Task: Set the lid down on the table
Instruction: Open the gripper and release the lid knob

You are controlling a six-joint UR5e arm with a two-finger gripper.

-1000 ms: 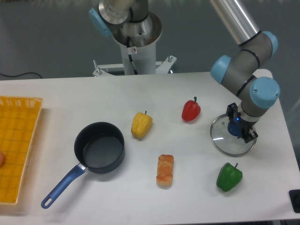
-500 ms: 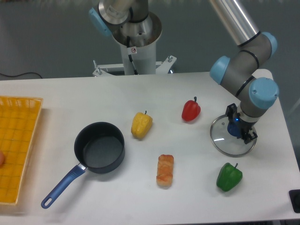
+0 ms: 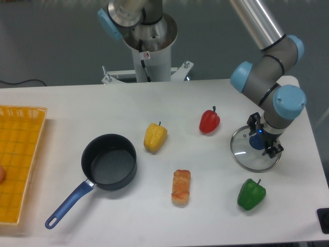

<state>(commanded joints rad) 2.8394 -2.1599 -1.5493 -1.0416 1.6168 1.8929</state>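
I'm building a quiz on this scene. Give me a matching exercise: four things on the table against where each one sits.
Things:
1. lid
2. saucepan
3. green pepper
4. yellow pepper

Places:
A. near the table's front right corner
B. beneath the arm's wrist, at the right
C. middle of the table
D. left of centre, handle toward the front

Pairs: 1-B, 2-D, 3-A, 4-C

lid – clear glass, blue knob | flat on white table

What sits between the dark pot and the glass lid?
In the fixed camera view, the bread roll lies between the pot and the lid; the yellow pepper sits just above that line.
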